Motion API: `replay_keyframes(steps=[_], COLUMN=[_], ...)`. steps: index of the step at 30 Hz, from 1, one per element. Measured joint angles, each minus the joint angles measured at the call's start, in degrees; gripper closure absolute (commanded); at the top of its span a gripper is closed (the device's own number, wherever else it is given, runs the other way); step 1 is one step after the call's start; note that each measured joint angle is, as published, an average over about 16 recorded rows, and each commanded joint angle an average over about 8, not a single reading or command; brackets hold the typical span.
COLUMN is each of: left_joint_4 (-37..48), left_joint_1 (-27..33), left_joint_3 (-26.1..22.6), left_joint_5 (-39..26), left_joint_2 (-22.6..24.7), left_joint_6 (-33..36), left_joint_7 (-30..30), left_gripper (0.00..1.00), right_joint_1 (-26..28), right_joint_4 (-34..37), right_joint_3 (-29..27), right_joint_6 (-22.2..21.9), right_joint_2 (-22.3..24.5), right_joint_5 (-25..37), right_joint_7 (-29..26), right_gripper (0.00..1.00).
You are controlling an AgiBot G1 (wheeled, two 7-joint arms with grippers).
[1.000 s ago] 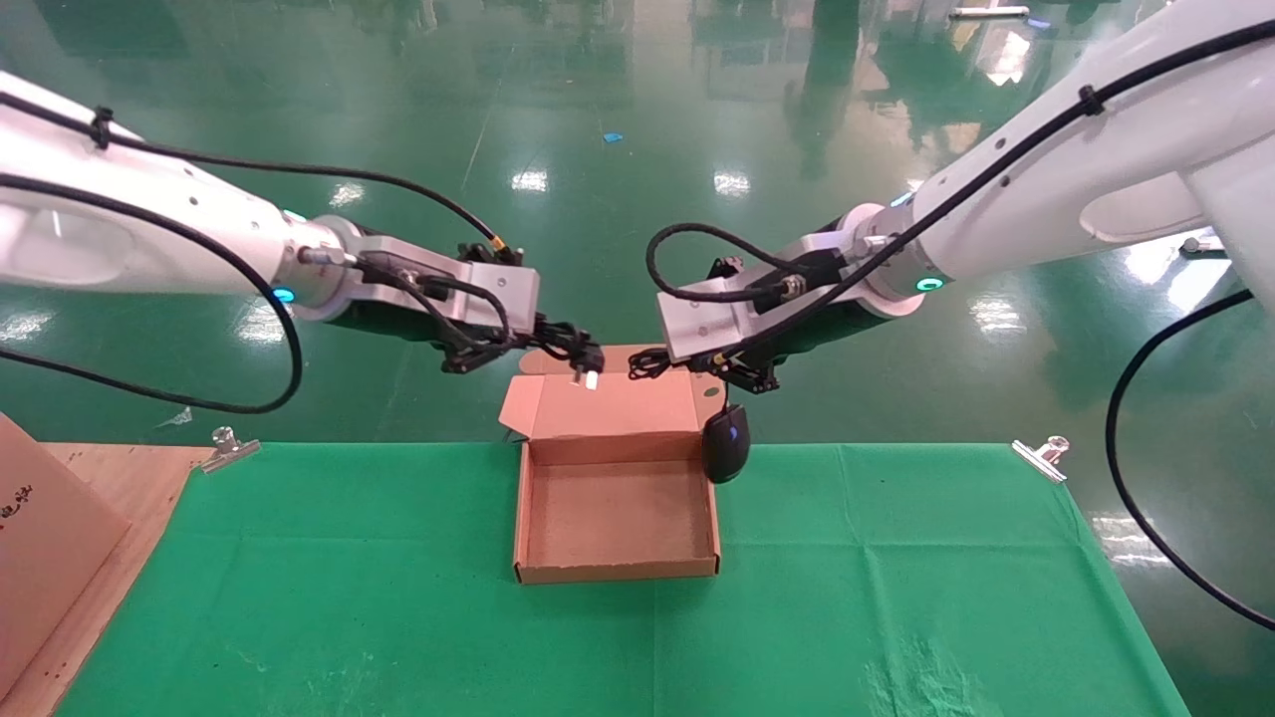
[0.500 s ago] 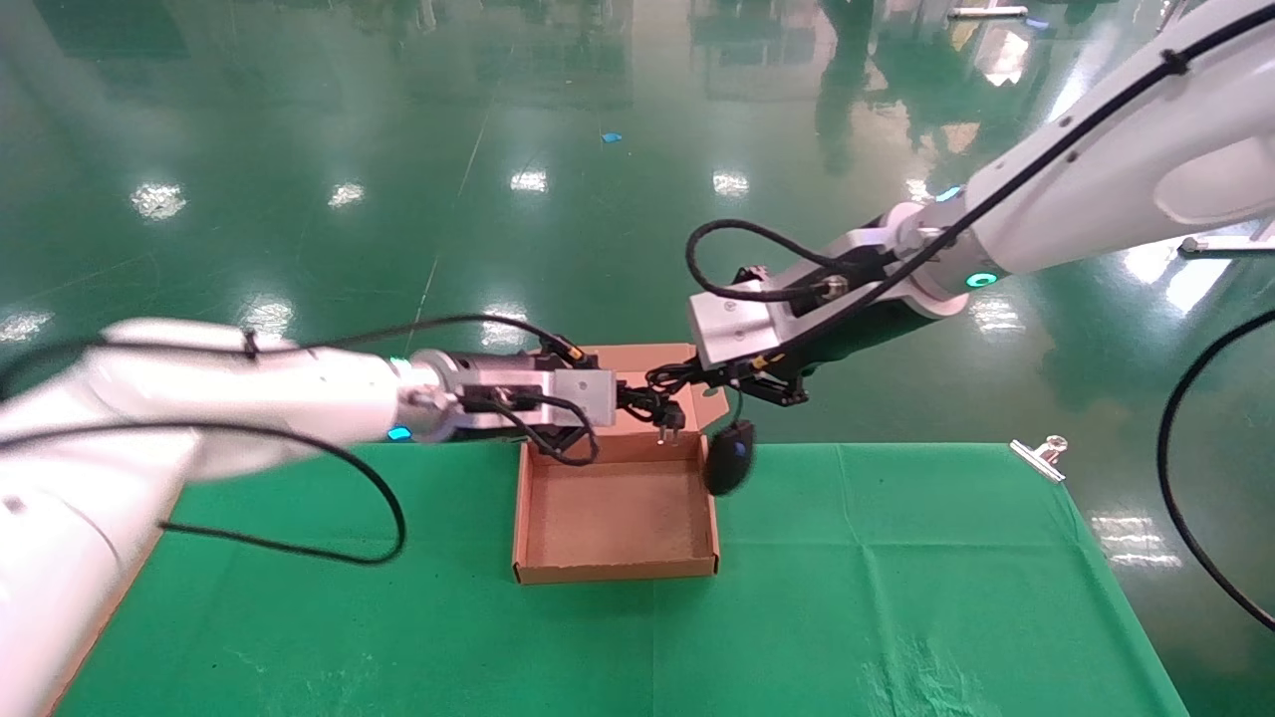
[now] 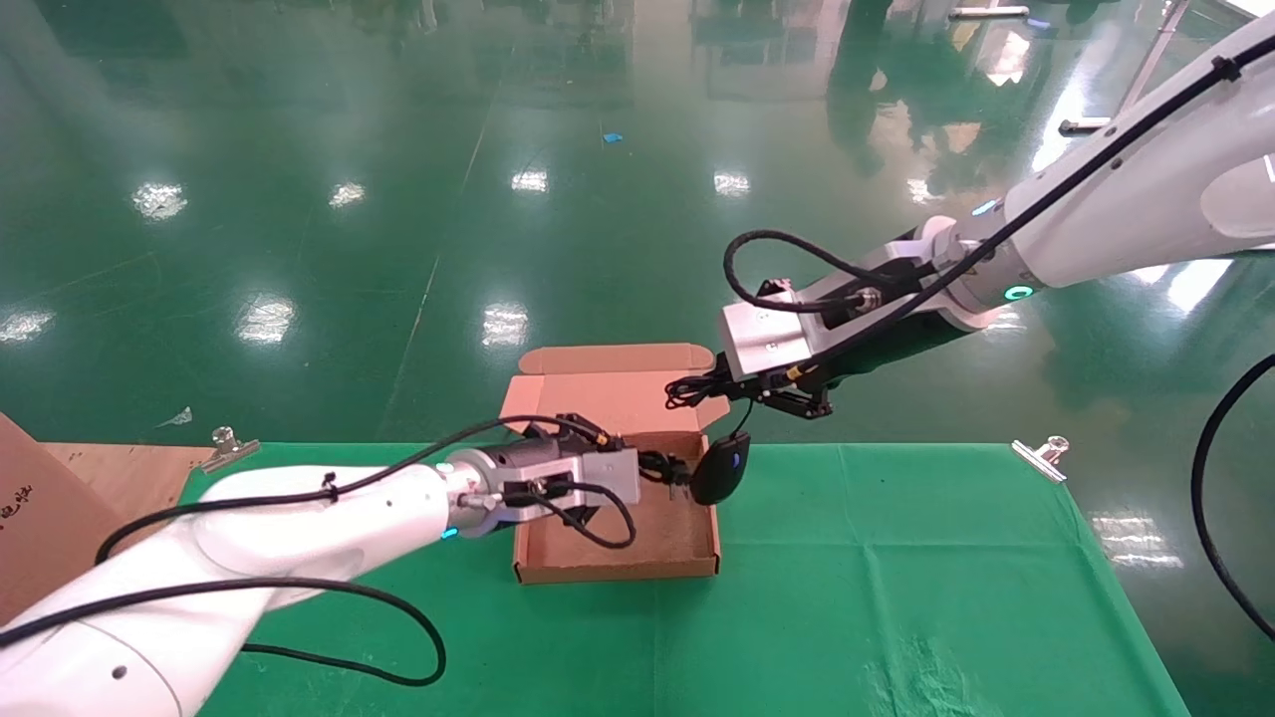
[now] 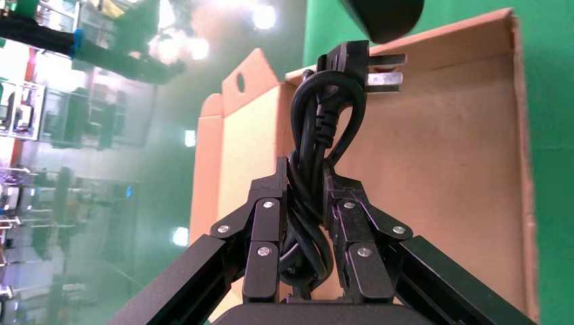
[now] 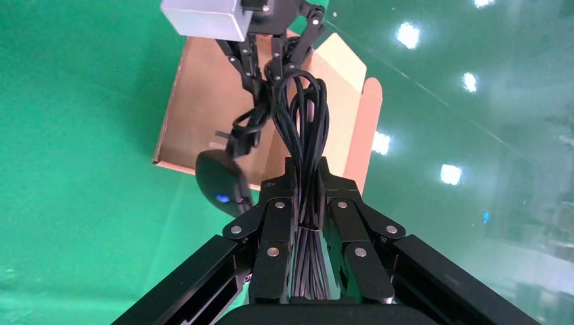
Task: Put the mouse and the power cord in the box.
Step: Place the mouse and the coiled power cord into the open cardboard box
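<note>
The open brown box (image 3: 618, 570) sits mid-table, its lid (image 3: 613, 383) leaning back. My left gripper (image 3: 652, 464) is low inside it, shut on the bundled power cord (image 4: 318, 128); the plug (image 4: 359, 68) points toward the box's near wall. My right gripper (image 3: 732, 386) hovers above the box's far right corner, shut on the mouse's bundled thin cable (image 5: 304, 128). From that cable the black mouse (image 3: 719, 468) hangs against the right wall, blue light showing (image 5: 220, 179). The right wrist view also shows the box (image 5: 196, 88).
A green cloth (image 3: 896, 578) covers the table, held by metal clips (image 3: 227, 445) (image 3: 1041, 453) at the far edge. A brown printed board (image 3: 40, 518) leans on a wooden surface (image 3: 110, 478) at the left. Beyond the table is glossy green floor.
My left arm swung down from above the lid and lowered the power cord into the box. My right gripper shifted to the right and the hanging mouse stayed by the box's right wall.
</note>
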State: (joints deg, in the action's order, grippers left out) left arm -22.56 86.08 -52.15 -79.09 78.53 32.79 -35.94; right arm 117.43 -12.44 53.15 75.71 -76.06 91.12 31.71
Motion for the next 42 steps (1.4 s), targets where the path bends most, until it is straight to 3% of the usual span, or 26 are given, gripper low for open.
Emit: replay_keyframes(steps=[6,8,19,28,35,42], left_joint_4=[-0.75,-0.89,-1.30,-0.28,1.04,1.29], left_joint_1=[-0.15,-0.03,0.72,2.39,3.77,4.07], left_joint_3=[-3.52,-4.55,-9.27,-9.57,-6.11,-1.97], left_joint_5=[2.29,2.99,6.79,12.27,19.02,24.90], left_joint_2=[-0.09,-0.10,-0.20,-1.04,-5.16,-12.65], left_joint_6=[-1.42,-1.81,-3.31,-2.22,4.80,14.43], left_joint_7=[1.54,1.84,2.29,1.44,-1.66,-6.39], left_gripper=[0.18,0.00,0.00,0.00,0.00,0.00], right_joint_1=[-0.14,-0.20,-0.63,-0.90,-1.44,-3.40], right_joint_4=[1.49,1.87,2.53,0.54,-3.59,-10.92], right_joint_3=[-0.02,-0.02,0.23,0.91,2.17,5.10], right_joint_6=[-0.03,-0.04,0.09,0.10,-0.75,-4.05], right_joint_2=[-0.24,-0.32,-0.76,-1.24,-1.72,-2.26], right_joint_5=[-0.31,-0.41,-0.83,-1.04,-1.24,-1.84], right_joint_7=[1.18,1.44,1.77,0.10,-3.10,-8.53], right_gripper=[1.00,1.00,1.00,1.00,1.00,1.00])
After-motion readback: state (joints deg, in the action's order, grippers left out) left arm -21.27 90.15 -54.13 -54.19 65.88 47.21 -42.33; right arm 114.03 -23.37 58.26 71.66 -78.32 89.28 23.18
